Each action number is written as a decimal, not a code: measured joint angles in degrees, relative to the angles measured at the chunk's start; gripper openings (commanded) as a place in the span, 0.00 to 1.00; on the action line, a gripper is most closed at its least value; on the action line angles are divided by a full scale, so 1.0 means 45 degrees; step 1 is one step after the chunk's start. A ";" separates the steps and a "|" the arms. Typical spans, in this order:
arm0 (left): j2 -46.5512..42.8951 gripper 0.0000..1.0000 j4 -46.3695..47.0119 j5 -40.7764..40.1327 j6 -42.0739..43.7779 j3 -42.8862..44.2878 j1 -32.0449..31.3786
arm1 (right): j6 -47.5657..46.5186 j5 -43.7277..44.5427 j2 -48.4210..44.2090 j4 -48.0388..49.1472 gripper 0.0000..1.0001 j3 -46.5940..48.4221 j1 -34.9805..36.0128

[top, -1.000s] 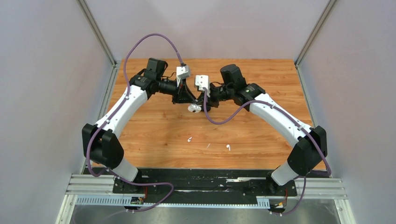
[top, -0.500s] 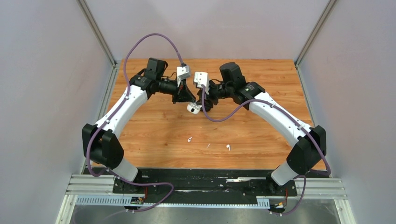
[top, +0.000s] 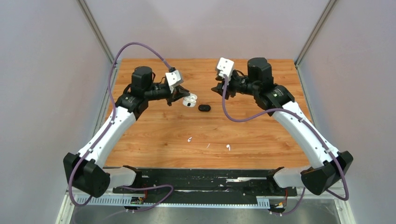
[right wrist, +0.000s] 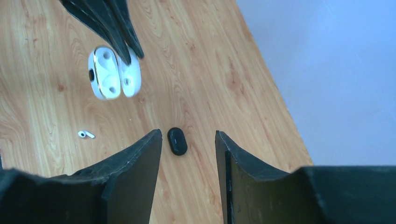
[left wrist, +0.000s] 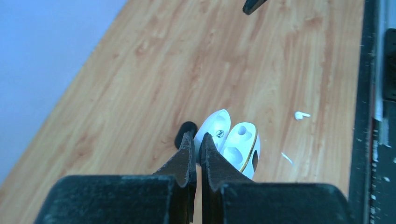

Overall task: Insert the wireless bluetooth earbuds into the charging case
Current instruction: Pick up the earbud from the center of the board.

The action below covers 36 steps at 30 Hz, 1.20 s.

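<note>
The white charging case is open, its two wells empty. My left gripper is shut on the edge of its lid; the left wrist view shows the case just past my left gripper. Two white earbuds lie on the wood near the front, one on the left and one on the right. The left wrist view shows one earbud, and so does the right wrist view. My right gripper is open and empty, apart from the case.
A small black oval piece lies on the wood right of the case, below my right gripper in its own view. A thin white fleck lies between the earbuds. Grey walls stand on both sides.
The two grippers have drawn apart. My right gripper has left the case and swung back to the right. My left gripper moved up with the case. The black piece now shows on the wood.
</note>
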 measured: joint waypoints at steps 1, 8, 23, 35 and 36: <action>-0.0355 0.00 0.0491 -0.0340 0.0000 -0.0374 -0.0078 | 0.0219 0.0024 -0.0238 0.0029 0.45 -0.0219 -0.0165; -0.2900 0.00 0.3973 -0.2516 0.0384 -0.3128 -0.1214 | 0.1967 -0.1049 -0.1161 -0.0311 0.40 -0.3968 -0.1719; -0.3483 0.00 0.4352 -0.3915 0.0787 -0.3249 -0.1598 | -0.2943 -0.1384 -0.0063 -0.3089 0.31 -0.7630 -0.1778; -0.3483 0.00 0.3230 -0.4289 0.0801 -0.3245 -0.1598 | -0.5134 -0.1671 0.2220 -0.3191 0.33 -0.7164 -0.1486; -0.3483 0.00 0.3201 -0.4318 0.0797 -0.3245 -0.1593 | -0.5221 -0.1656 0.2297 -0.3191 0.32 -0.7155 -0.1326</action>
